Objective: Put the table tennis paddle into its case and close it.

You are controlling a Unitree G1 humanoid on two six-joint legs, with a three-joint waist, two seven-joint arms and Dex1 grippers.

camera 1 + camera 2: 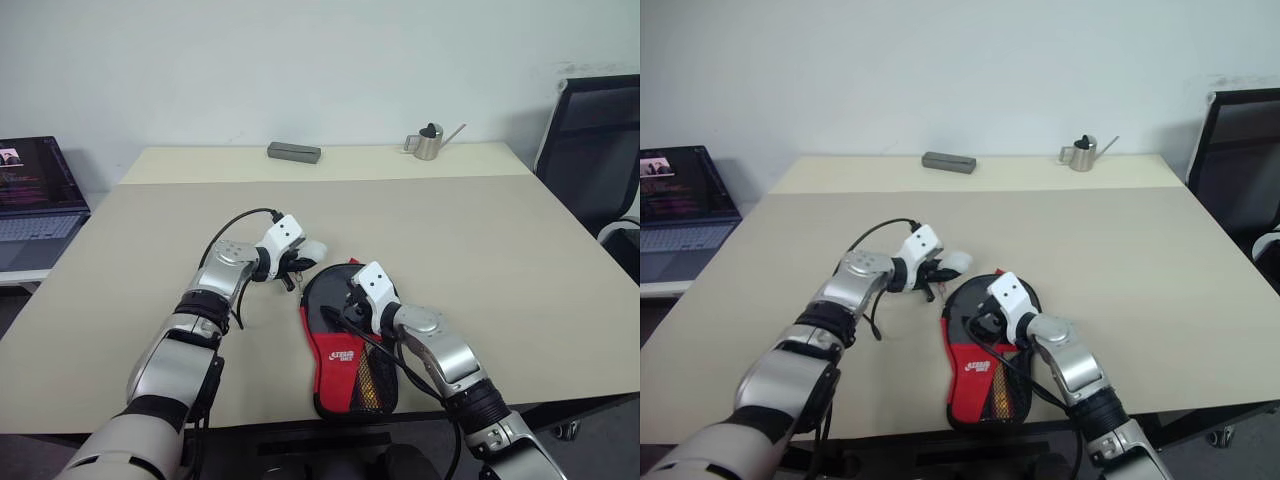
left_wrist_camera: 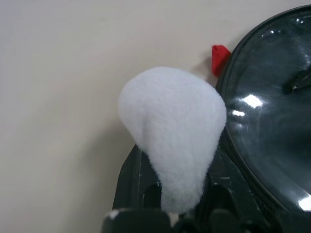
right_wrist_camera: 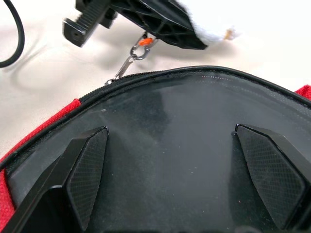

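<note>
Case flat on worktop near its front edge; both grippers at its round end.

The case (image 1: 345, 345) lies on the beige worktop (image 1: 480, 250), round black end away from the robot, red panel and mesh toward the front edge. The paddle cannot be made out; whether it sits inside the case, I cannot tell. Left gripper (image 1: 297, 268) sits just beside the case's far-left rim, jaws closed on the white fluffy tag on the metal zip pull (image 3: 130, 62), which leads to the zip at the rim. The white fluffy tag sticks out past that gripper's tip. Right gripper (image 3: 170, 170) rests over the case's glossy black face, jaws spread wide, one finger (image 3: 85, 179) on each side, holding nothing. Against the far edge: a grey box (image 1: 294, 152) and a small metal watering can (image 1: 430, 142). A laptop (image 1: 35, 190) stands to the left.
</note>
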